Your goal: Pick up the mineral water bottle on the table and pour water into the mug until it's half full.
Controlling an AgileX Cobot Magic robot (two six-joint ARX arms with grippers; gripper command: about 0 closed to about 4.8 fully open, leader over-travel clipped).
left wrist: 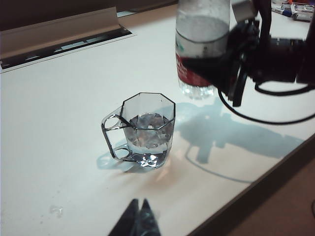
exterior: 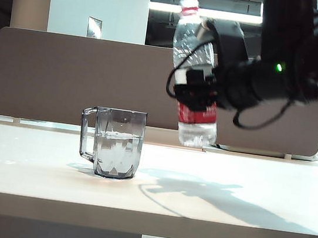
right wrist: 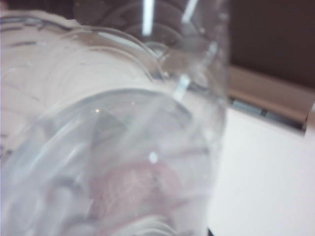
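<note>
Right gripper (exterior: pixel 193 94) clamped on near-upright mineral water bottle (exterior: pixel 196 53), mug (exterior: pixel 117 143) part-filled; left gripper (left wrist: pixel 139 216) closed.

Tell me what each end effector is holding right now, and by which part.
The right end effector holds the mineral water bottle around its labelled middle, nearly upright above the table. The left end effector holds nothing.
</note>
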